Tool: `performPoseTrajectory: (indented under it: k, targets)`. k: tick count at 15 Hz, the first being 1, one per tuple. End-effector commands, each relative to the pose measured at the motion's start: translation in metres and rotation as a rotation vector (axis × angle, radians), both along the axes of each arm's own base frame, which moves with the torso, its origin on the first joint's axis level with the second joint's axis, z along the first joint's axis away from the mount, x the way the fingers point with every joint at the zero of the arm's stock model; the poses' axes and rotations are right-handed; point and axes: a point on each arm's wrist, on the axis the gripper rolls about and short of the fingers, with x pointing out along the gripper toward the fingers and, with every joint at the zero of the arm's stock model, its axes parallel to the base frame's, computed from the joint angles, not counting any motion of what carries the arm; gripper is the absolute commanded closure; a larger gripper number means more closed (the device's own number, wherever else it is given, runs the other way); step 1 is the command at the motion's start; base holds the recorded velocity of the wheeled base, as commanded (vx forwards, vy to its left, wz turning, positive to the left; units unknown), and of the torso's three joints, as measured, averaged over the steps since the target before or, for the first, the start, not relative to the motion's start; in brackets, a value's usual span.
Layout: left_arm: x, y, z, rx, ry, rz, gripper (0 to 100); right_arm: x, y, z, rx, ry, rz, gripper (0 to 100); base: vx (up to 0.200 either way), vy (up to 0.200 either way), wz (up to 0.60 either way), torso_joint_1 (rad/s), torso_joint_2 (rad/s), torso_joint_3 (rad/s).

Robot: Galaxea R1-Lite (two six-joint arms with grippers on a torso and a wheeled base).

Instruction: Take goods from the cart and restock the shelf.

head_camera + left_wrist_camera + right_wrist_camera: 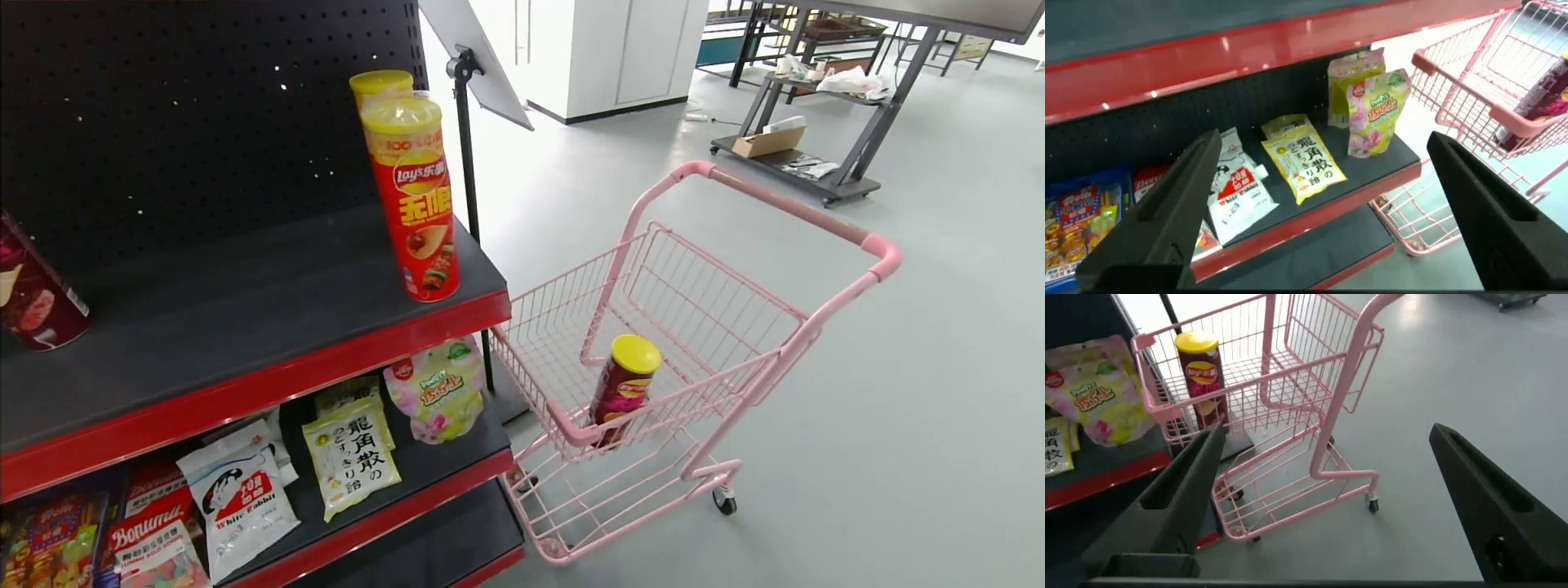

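A yellow-lidded can (pixel 622 390) stands upright in the pink cart (pixel 784 202), right of centre in the head view, beside the shelf (pixel 245 310). The left end effector (pixel 1323 137) and right end effector (pixel 1327 431) are wide, empty.

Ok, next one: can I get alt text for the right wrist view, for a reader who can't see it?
A pink cart holds a single yellow-lidded chip can standing upright in its basket, seen just above the tip of the right gripper's left finger. Beside the cart, the edge of a shelf carries a green-and-pink snack pouch.
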Motion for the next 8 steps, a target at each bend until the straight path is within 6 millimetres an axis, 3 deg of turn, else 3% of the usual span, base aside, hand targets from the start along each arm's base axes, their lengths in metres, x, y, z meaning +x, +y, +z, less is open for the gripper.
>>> performPoseTrajectory:
  k: [1, 8]
  targets:
    - [0.0001, 0.0, 0.0, 0.0, 0.001, 0.002, 0, 0.0001, 0.0, 0.0, -0.001, 0.001, 0.0, 0, 0.0, 0.0, 0.0, -0.149, 0.4, 0.246]
    - [0.0001, 0.0, -0.0002, 0.0, 0.002, 0.0, 0, 0.0001, 0.0, -0.0001, -0.004, 0.002, -0.002, 0, 0.0, 0.0, 0.0, -0.172, 0.51, 0.333]
